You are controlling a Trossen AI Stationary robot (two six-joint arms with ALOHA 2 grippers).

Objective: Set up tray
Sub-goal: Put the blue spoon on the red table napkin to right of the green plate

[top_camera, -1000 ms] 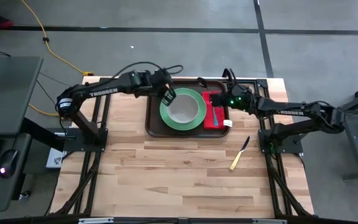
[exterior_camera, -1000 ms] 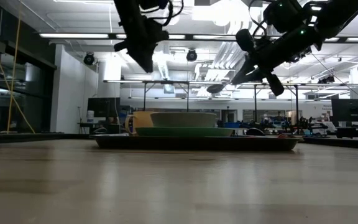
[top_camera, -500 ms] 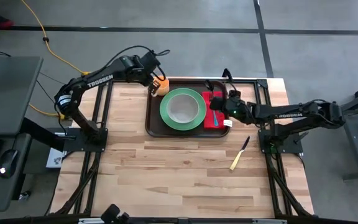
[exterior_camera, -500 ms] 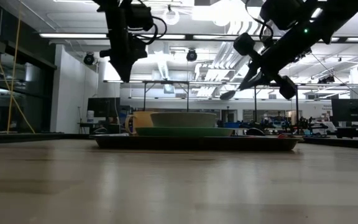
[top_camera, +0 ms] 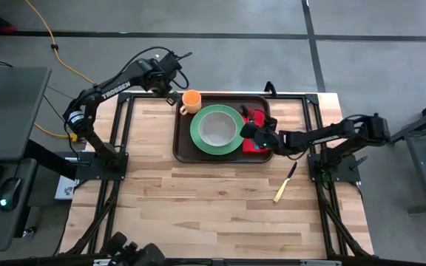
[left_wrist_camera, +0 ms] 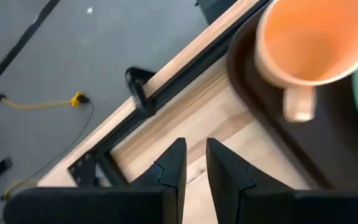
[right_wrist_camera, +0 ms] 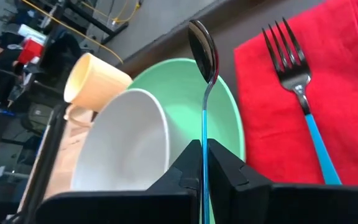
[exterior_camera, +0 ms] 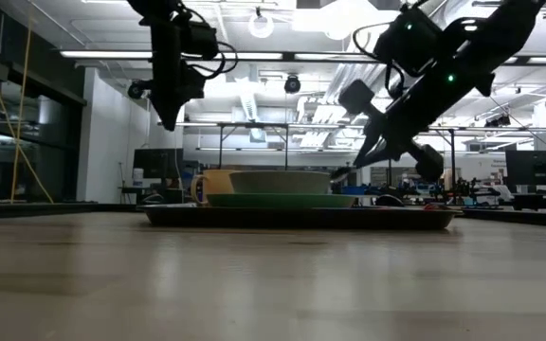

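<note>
The dark brown tray [top_camera: 180, 150] lies at the table's far middle. On it stand an orange cup [top_camera: 191, 100] in the far left corner, a green plate [top_camera: 198, 139] with a white bowl [top_camera: 217, 129], and a red napkin [top_camera: 260, 148] with a blue-handled fork [right_wrist_camera: 297, 81]. My right gripper [top_camera: 247, 131] hovers between plate and napkin, shut on a spoon [right_wrist_camera: 202, 43]. My left gripper [top_camera: 172, 83] is up beyond the tray's far left corner, away from the cup [left_wrist_camera: 309, 43], open by a narrow gap [left_wrist_camera: 196, 146] and empty. My right gripper pinches the spoon by its blue handle [right_wrist_camera: 204, 134] between the two fingers. The spoon runs along the fingers and sticks out ahead of them, bowl end foremost. The fingers slant down from the table's right side. The spoon is lifted clear above the plate's right rim [right_wrist_camera: 225, 106].
A knife [top_camera: 285, 182] with a pale handle lies on the bare wood to the right of the tray's near right corner. The near half of the table [top_camera: 213, 214] is open wood. Black frame rails run along the table's sides and far edge.
My left gripper has drawn away from the cup, moving toward the table's far left corner; the cup stays on the tray. My right gripper, with the spoon, has come lower over the napkin, moving slightly toward the near edge.
</note>
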